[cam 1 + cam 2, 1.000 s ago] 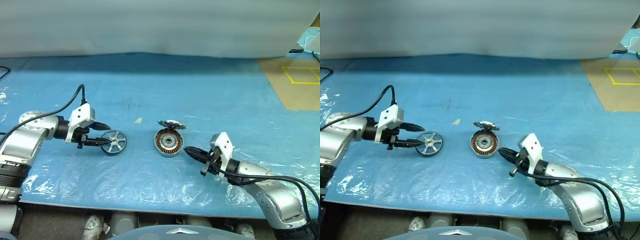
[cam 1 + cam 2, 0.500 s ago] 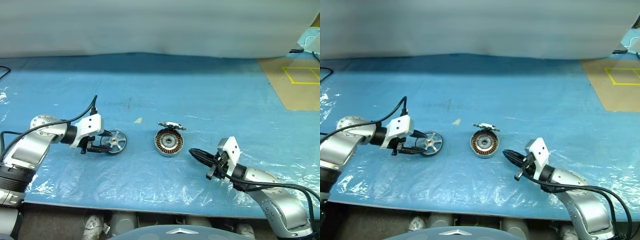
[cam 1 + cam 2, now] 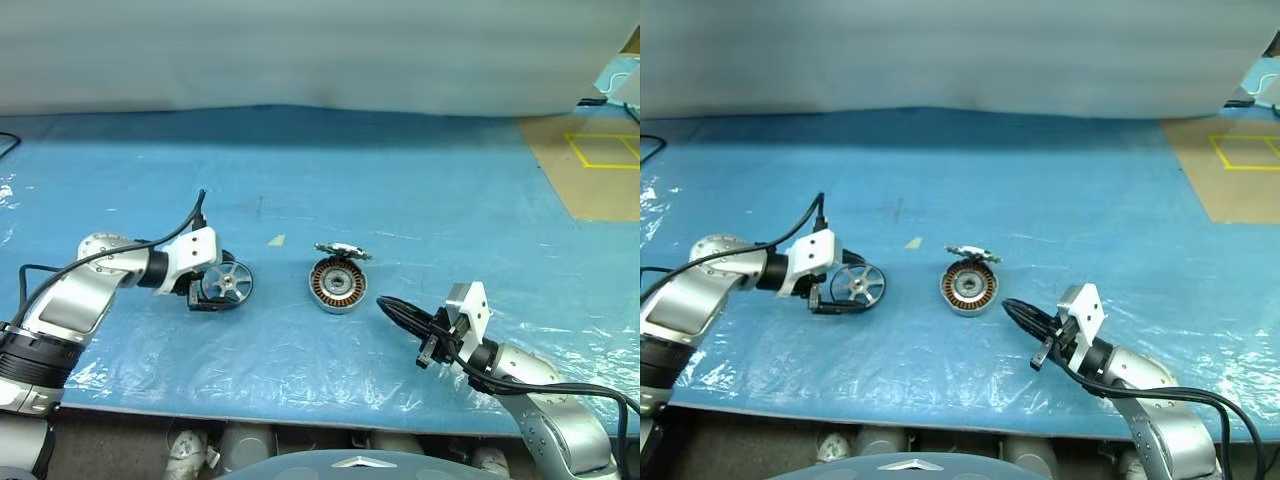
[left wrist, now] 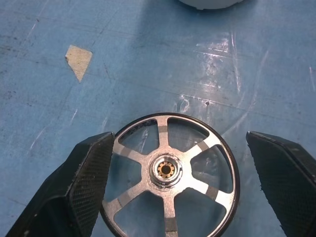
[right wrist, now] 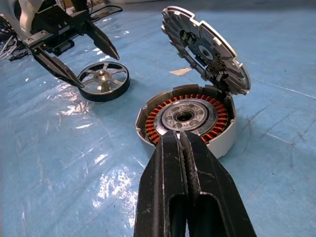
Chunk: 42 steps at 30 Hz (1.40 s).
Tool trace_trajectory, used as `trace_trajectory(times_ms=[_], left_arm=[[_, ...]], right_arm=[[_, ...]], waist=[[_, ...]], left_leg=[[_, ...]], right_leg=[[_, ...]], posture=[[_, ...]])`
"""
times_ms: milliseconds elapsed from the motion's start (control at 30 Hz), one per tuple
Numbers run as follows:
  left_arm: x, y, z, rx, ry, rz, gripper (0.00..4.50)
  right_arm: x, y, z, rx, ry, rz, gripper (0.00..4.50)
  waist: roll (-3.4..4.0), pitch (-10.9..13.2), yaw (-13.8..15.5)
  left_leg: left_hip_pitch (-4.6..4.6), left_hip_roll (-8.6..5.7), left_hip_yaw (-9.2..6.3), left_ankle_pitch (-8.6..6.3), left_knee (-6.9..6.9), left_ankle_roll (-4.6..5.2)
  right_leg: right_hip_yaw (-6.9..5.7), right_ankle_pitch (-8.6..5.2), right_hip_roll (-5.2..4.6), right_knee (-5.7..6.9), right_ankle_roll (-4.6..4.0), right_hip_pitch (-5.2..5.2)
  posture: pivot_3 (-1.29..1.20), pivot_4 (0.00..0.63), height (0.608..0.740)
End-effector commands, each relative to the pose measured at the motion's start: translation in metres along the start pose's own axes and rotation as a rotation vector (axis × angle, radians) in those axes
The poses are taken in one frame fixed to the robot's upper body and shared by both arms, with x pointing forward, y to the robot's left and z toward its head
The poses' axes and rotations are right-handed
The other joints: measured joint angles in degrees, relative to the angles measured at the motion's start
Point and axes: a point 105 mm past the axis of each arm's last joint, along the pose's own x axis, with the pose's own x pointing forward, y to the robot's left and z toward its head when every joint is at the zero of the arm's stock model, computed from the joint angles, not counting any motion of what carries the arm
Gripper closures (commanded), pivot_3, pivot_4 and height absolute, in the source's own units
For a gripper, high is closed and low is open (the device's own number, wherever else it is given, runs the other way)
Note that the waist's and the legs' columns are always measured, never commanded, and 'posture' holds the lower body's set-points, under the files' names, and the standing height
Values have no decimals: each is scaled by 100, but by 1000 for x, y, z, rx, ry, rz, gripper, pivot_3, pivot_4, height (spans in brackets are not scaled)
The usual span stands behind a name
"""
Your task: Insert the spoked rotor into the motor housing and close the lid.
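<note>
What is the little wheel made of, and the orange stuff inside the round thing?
The spoked rotor looks like silvery metal: its spokes shine brightly, with a dark, maybe rubbery or painted, rim. The orange ring inside the motor housing looks like copper wire, wound in reddish-brown coils around a shiny metal hub.

The left arm reaches in from the left edge, elbow bent, its wrist turned inward and angled down toward the table, and the left pincer [image 4: 170,185] stands wide open with its black fingers [image 4: 81,192] spread far apart. The right arm comes in from the lower right, forearm low and nearly level, pointing inward to the left. The right pincer [image 5: 180,148] is closed, its two fingers pressed together.
</note>
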Motion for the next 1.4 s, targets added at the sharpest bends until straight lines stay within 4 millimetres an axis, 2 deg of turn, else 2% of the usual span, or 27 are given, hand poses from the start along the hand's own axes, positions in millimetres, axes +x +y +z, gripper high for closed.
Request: trace_trajectory(times_ms=[33,267,367,433,700,1067,1400], left_arm=[[-1,3,4,25,9,15,16],[-4,15,-2,-22,5,62,16],[-6,17,-1,-23,-6,68,576],[-7,16,0,-14,-15,60,1184],[-6,8,1,-2,-4,16,1184],[-9,7,-24,-18,102,22,1184],[-8,7,-33,-40,104,28,1184]], right_arm=[[4,3,6,-35,-17,31,4500],[3,5,1,-38,18,36,4500],[2,7,-2,-40,32,40,4500],[2,8,-3,-39,37,44,4500],[4,6,-4,-44,43,44,4500],[2,4,-10,-45,64,43,4500],[5,2,-11,-55,63,44,4500]], waist=[[0,0,2],[0,0,6],[0,0,8],[0,0,9],[0,0,8],[0,0,6],[0,0,7]], left_leg=[[-1,0,0,0,0,0],[-6,-1,-1,1,0,-1],[-5,-1,-1,0,0,0],[-4,0,-1,0,0,0],[-5,0,-1,0,0,0],[-4,0,-1,0,0,0],[-4,0,-1,0,-1,0]], right_leg=[[0,0,0,0,0,0],[-2,0,0,-3,-1,0],[-2,0,0,-3,-1,0],[-2,0,0,-3,-1,0],[-2,0,0,-3,-1,0],[-2,0,0,-4,0,0],[-2,0,0,-4,-1,0]], posture=[[0,150,740],[0,150,740],[0,150,740],[0,150,740],[0,150,740],[0,150,740],[0,150,740]])
